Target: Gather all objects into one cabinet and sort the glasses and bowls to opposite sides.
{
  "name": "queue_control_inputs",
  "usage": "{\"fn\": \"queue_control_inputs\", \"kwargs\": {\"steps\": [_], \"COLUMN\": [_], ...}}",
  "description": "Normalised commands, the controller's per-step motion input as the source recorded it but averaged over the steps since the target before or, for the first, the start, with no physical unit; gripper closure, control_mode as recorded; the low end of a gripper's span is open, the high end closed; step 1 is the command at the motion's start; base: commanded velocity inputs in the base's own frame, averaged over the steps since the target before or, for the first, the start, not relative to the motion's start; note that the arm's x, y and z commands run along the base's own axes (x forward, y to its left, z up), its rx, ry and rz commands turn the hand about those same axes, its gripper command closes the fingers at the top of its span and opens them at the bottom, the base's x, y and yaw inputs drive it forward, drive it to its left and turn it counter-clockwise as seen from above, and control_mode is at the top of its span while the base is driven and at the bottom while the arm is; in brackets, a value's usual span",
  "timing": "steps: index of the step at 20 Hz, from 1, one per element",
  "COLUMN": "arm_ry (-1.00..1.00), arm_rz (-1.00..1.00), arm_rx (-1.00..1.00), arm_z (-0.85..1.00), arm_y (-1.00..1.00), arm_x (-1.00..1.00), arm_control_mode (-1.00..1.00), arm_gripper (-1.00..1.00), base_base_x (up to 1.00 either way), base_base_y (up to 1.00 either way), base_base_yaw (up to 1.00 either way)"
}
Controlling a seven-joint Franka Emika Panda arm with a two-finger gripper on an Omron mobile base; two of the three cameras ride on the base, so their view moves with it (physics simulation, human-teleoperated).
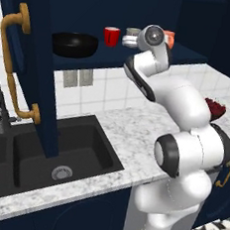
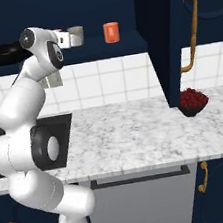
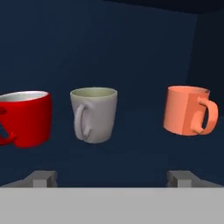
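The gripper (image 3: 111, 178) is held wide open and empty in front of the cabinet shelf (image 1: 117, 57), its fingertips (image 3: 43, 178) set well apart. Straight ahead of it, three cups are lined up upright on the shelf: the red cup (image 3: 26, 118), the grey cup (image 3: 94, 113) and the orange mug (image 3: 189, 110), each apart from the next. The black bowl (image 1: 74, 44) is placed at the far end of the same shelf, beyond the red cup. The cabinet door (image 1: 39, 65) is swung open, apparently over the sink (image 1: 58, 151)
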Motion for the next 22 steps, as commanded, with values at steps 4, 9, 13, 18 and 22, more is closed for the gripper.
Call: {"fn": "queue_control_inputs", "kwargs": {"steps": [4,9,13,18,22], "arm_ry": [0.15,0.16,0.1,0.0,0.0], "arm_rz": [0.0,0.0,0.0,0.0,0.0], "arm_rx": [0.0,0.02,0.04,0.03,0.03], "arm_z": [0.06,0.0,-0.13,-0.13,-0.13], "arm_y": [0.0,0.0,0.0,0.0,0.0], "arm_x": [0.21,0.34,0.35,0.31,0.47], "arm_control_mode": [-1.0,-1.0,-1.0,-1.0,-1.0], "arm_gripper": [-1.0,-1.0,-1.0,-1.0,-1.0], "base_base_x": [0.0,0.0,0.0,0.0,0.0], "base_base_y": [0.0,0.0,0.0,0.0,0.0], "base_base_yaw": [0.0,0.0,0.0,0.0,0.0]}}
